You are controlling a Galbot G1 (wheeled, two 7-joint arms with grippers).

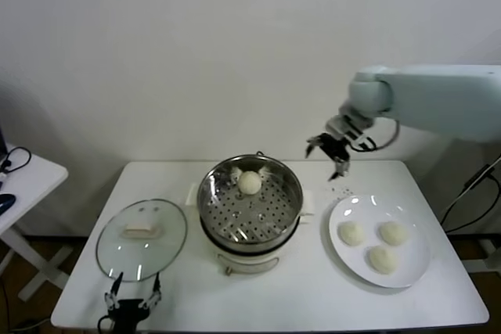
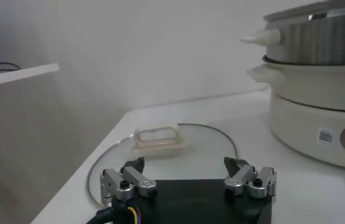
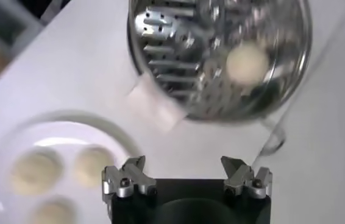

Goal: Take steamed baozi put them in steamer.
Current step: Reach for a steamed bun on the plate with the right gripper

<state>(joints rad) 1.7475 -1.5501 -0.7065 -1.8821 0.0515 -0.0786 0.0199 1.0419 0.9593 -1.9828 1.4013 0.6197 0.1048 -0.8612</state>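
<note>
Right gripper (image 1: 332,154) up in the air at far side of table (image 1: 266,295), between steamer (image 1: 249,201) and plate (image 1: 419,263), fingers spread, empty. One bun (image 1: 250,183) in steamer, far side. Three buns (image 1: 374,242) on plate, right. Left gripper (image 1: 133,295) parked near edge by glass lid (image 1: 141,238), fingers spread.

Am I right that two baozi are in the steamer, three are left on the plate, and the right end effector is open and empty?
Not quite: the head view shows only one baozi in the steamer. The rest holds: three baozi on the plate, and the right end effector open and empty.
</note>
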